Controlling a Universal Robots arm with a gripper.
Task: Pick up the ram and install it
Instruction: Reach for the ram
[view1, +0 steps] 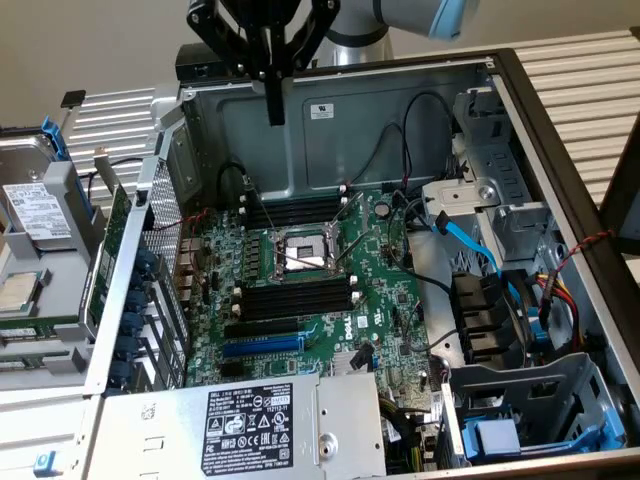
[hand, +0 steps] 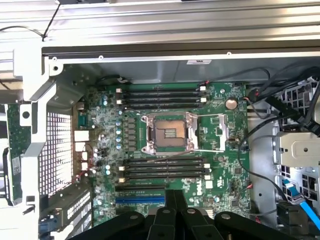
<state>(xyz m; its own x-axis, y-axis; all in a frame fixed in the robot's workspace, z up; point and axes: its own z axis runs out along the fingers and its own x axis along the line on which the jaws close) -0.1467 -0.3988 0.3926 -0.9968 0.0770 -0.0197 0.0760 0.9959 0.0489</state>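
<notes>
A green expansion card stands on edge just outside the open computer case, against its perforated side wall on the exterior view's left; the wrist view shows a white label on it (hand: 14, 150). Inside the case lies the green motherboard (view1: 385, 310) with two banks of black memory slots (view1: 295, 212) (view1: 297, 296) either side of the CPU socket (view1: 300, 250). My gripper (view1: 275, 108) hangs high above the far slots, fingers shut together and holding nothing. In the wrist view the gripper (hand: 175, 200) shows at the bottom edge.
A blue expansion slot (view1: 262, 345) and the silver power supply (view1: 250, 425) lie near the case front. Cables, a blue data cable (view1: 470, 240) and drive cages (view1: 530, 420) crowd the exterior view's right. A hard drive (view1: 40, 205) rests outside on the left.
</notes>
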